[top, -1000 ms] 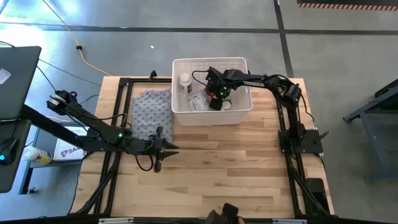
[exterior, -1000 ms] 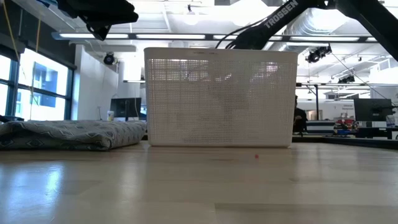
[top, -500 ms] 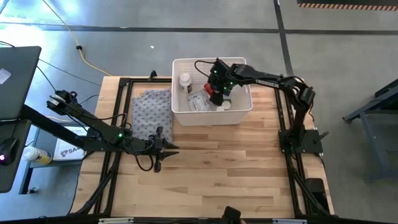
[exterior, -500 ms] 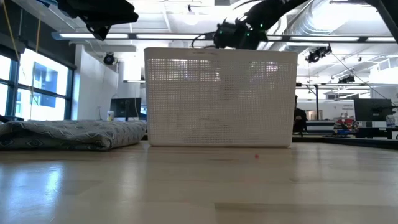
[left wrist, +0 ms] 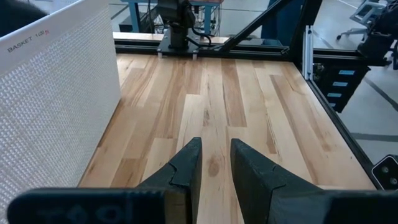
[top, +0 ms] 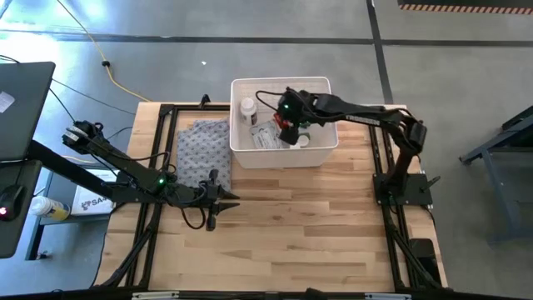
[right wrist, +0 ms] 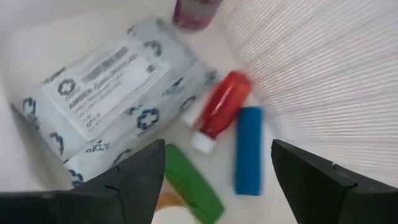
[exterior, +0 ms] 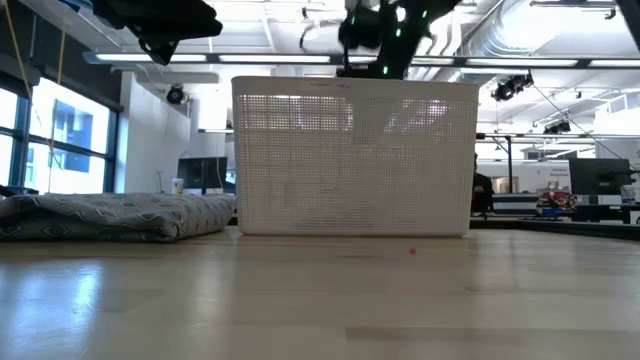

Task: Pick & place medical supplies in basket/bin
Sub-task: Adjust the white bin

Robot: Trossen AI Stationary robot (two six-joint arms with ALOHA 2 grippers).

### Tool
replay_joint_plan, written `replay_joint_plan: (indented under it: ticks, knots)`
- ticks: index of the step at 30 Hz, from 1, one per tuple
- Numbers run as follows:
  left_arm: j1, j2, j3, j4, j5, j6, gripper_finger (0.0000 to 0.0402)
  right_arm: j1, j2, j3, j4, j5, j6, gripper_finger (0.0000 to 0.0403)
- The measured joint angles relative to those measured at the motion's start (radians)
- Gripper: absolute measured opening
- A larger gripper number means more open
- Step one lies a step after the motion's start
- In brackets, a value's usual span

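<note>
Right gripper point(top: 287, 125) hangs spread wide and empty above the basket point(top: 321, 153) at 12 o'clock; supplies, including the blue block point(right wrist: 249, 149), green tube point(right wrist: 192, 183) and red bottle point(right wrist: 219, 111), lie inside. Release step judged done; next: withdraw.

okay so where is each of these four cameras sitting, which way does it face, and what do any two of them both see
High view: overhead, facing straight down; both arms, left gripper idle over bare table.
Low view: tabletop height, facing level at the basket wall.
Left wrist view: looks along the table past its own slightly parted fingers.
Right wrist view: looks down into the basket past the open right gripper.
Shared: high and right wrist both show the packet.
</note>
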Motion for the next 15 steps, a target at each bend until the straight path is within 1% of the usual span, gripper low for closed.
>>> replay_joint_plan:
  ticks: [4, 6, 11, 15]
  knots:
    - [0.0, 0.0, 0.0, 0.0, -0.007, 0.001, 0.0117, 0.049, -0.085, 0.0, 0.008, 0.099, -0.028, 0.0281]
    - [0.0, 0.0, 0.0, 0.0, -0.022, 0.001, 0.0117, 0.07, -0.137, 0.0, 0.019, 0.127, -0.028, 0.0281]
    - [0.0, 0.0, 0.0, -0.003, -0.033, 0.0, 0.0117, 0.12, -0.264, 0.0, 0.018, 0.109, 0.037, 0.0281]
    - [0.0, 0.0, 0.0, -0.005, -0.033, -0.009, 0.0117, 0.203, -0.326, 0.0, -0.025, 0.116, 0.11, 0.0281]
